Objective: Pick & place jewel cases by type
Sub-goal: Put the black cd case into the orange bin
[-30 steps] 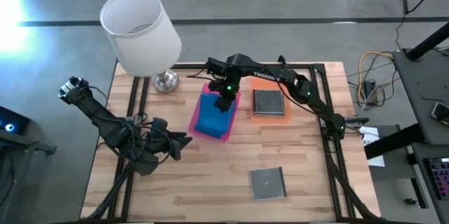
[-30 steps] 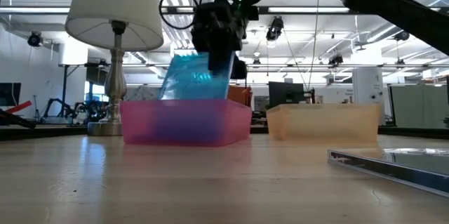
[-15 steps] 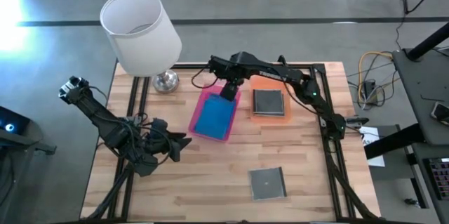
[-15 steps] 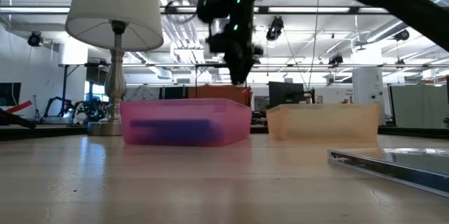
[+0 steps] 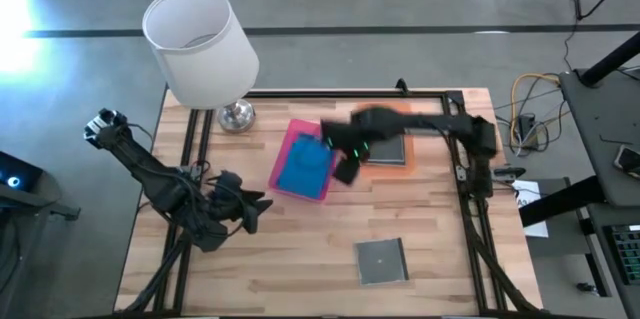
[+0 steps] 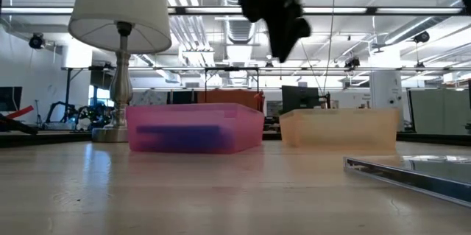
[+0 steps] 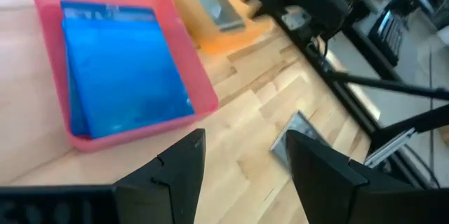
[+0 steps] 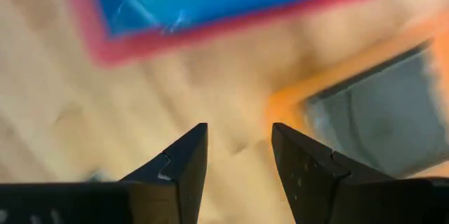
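The pink tray (image 5: 322, 149) holds blue jewel cases (image 5: 302, 167) lying flat, seen too in the left wrist view (image 7: 119, 76). One grey jewel case (image 8: 379, 122) lies in the orange tray (image 5: 398, 164). Another grey case (image 5: 381, 260) lies flat on the table toward the near edge. My right gripper (image 5: 345, 169) hangs open and empty above the gap between the two trays, high in the low view (image 6: 283, 21). My left gripper (image 5: 255, 209) waits open, left of the trays near the table's left side.
A lamp with a white shade (image 5: 200, 49) stands at the far left corner beside the pink tray. Black frame rails (image 5: 468, 209) run along the table's sides. Bare wood (image 5: 300, 249) lies between the trays and the near edge.
My right gripper let go of a blue case that it held tilted over the pink tray; the case now lies flat inside. The gripper then rose and swung toward the near edge and right, off the pink tray, to the gap between the trays.
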You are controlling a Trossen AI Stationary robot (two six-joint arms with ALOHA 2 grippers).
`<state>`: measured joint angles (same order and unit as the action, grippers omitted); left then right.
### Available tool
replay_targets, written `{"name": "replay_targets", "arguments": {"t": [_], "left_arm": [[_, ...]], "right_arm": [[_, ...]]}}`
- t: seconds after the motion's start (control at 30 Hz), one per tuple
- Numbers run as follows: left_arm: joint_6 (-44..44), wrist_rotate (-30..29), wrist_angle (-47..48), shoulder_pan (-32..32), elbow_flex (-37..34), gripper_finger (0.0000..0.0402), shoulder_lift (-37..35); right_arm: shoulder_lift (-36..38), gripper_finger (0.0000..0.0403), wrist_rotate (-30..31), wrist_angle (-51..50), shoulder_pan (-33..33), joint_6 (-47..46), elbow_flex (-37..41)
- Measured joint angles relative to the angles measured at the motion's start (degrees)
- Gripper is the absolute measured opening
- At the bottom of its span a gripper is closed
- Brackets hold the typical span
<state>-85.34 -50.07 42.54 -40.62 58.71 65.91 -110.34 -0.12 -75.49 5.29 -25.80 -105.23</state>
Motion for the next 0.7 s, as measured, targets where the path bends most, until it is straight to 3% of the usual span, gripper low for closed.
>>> {"name": "replay_targets", "arguments": {"t": [0.27,0.4,0.53,0.7], "left_arm": [[2.29,3.52,-2.37,0.18,-2.35,0.0181,-0.04],[6.64,8.68,-8.23,1.80,-4.16,0.0181,-0.04],[12.46,15.89,-19.81,4.51,-7.31,0.0181,0.47],[15.46,21.20,-28.66,6.64,-9.40,0.0181,2.68]], "right_arm": [[15.88,0.0151,-2.18,10.28,-16.15,-28.11,26.43],[22.19,0.0151,-6.44,15.80,-22.76,-44.54,36.26],[24.91,0.0151,-8.00,24.55,-28.60,-58.89,44.14],[25.09,0.0151,-8.95,33.25,-34.67,-70.06,51.20]]}}
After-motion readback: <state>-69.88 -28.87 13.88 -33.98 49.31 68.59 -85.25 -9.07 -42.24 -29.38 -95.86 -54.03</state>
